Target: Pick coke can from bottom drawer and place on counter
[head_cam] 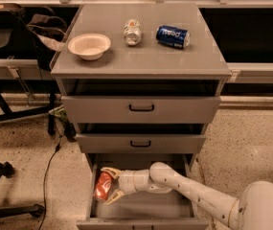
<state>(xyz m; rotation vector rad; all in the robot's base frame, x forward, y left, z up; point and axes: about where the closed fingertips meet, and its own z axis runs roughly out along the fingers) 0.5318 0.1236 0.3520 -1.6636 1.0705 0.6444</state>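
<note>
We are at the lifting step: our gripper (110, 185) reaches into the bottom drawer (145, 208), its 2 fingers closed on the coke can (102, 186), which is at the drawer's left end. Next, we judge, it must keep its hold on the can, lift it clear of the drawer above (141, 143), and raise it to the desk (141, 56).

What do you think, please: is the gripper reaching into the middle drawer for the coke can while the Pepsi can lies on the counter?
No: the camera view shows the gripper, closed around the coke can, in the bottom drawer, not the middle. The Pepsi can is on the counter.
</note>
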